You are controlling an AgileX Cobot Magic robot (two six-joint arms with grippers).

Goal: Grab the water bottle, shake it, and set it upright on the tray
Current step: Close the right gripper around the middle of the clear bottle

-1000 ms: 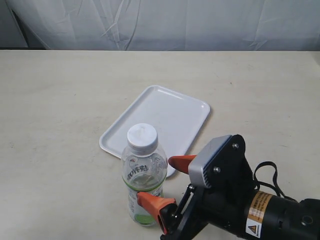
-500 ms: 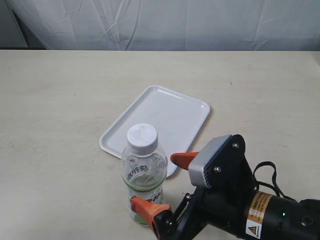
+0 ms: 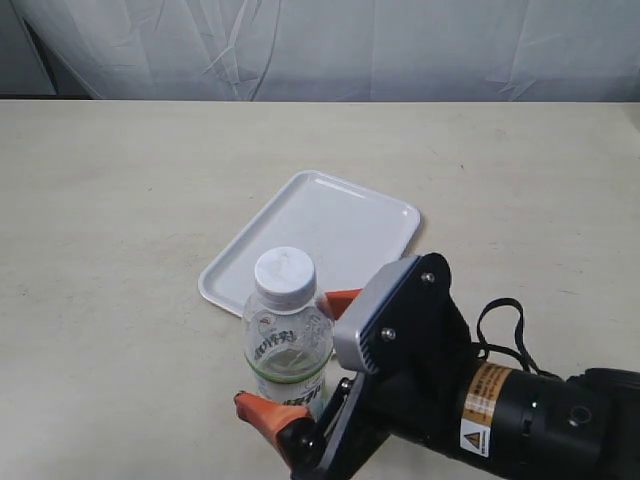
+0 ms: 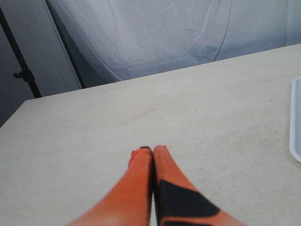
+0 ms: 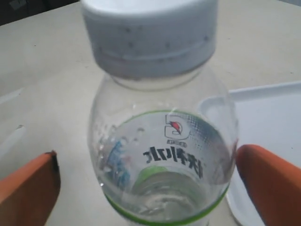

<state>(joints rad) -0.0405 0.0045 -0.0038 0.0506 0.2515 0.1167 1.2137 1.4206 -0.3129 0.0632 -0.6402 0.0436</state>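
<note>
The water bottle (image 3: 287, 335), clear with a white cap and a green-banded label, stands upright on the table just in front of the white tray (image 3: 340, 235). My right gripper (image 3: 292, 358) is open, one orange finger on each side of the bottle's body with a gap to it. The right wrist view is filled by the bottle (image 5: 160, 141), with the orange fingertips (image 5: 30, 186) wide at both sides and a corner of the tray (image 5: 263, 117) beyond. My left gripper (image 4: 151, 150) is shut and empty over bare table, out of the exterior view.
A beige table (image 3: 120, 200) carries everything, backed by a white cloth curtain (image 3: 330, 45). The tray's edge (image 4: 296, 122) shows at one side of the left wrist view. A dark stand pole (image 4: 21, 61) rises beyond the table's corner.
My right gripper has moved forward toward the bottle, so its open fingers now straddle the body instead of sitting beside it. The bottle and tray have not moved.
</note>
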